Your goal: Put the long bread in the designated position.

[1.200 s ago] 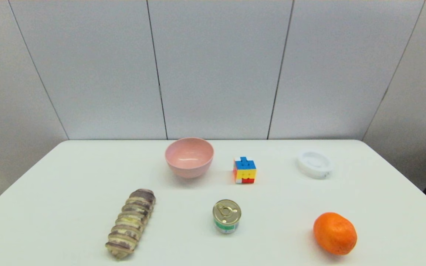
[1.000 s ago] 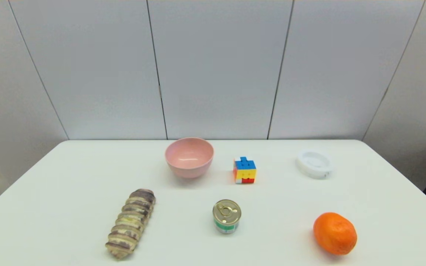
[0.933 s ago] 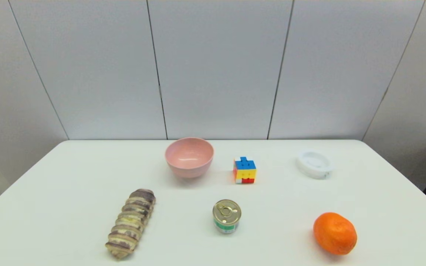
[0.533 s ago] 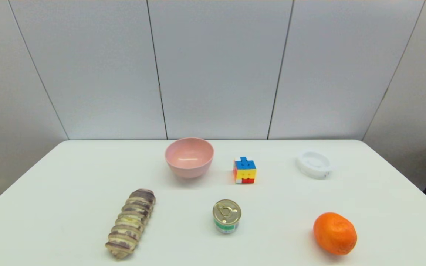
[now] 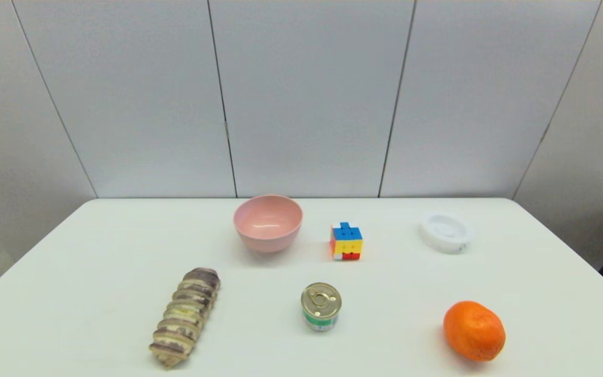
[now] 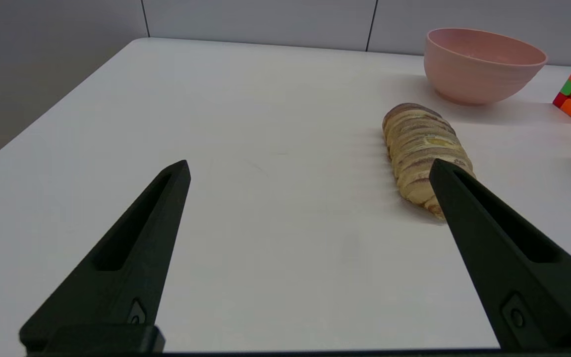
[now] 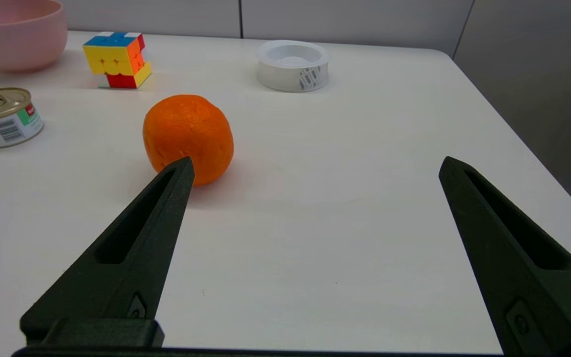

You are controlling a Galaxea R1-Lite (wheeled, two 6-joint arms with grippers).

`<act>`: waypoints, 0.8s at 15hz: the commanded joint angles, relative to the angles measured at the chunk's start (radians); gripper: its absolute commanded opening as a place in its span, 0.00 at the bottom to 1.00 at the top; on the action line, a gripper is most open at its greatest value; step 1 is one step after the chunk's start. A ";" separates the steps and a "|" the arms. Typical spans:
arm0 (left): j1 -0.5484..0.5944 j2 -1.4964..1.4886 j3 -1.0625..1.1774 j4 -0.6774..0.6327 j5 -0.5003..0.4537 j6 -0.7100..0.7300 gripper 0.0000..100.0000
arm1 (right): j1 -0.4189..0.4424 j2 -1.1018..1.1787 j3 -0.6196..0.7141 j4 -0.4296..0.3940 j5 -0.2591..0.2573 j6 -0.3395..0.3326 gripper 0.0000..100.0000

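The long bread, a ridged loaf striped brown and cream, lies flat on the white table at the front left, its far end angled toward the pink bowl. In the left wrist view the long bread sits ahead of my left gripper, beside one fingertip and not between the fingers. That gripper is open and holds nothing. My right gripper is open too, low over bare table beside the orange. Neither arm shows in the head view.
A colourful puzzle cube stands right of the bowl. A small tin can sits front centre, the orange front right, and a white tape roll back right. The table's left edge runs near my left gripper.
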 commanded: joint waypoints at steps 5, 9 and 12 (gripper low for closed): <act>-0.005 0.335 -0.282 0.229 -0.004 0.016 1.00 | 0.000 0.001 0.000 0.000 0.000 -0.001 1.00; -0.056 0.705 -0.647 0.372 -0.011 0.025 1.00 | 0.000 0.001 0.000 0.000 0.000 -0.001 1.00; -0.059 0.982 -0.871 0.504 -0.127 0.073 1.00 | 0.000 0.001 0.000 0.000 0.000 0.001 1.00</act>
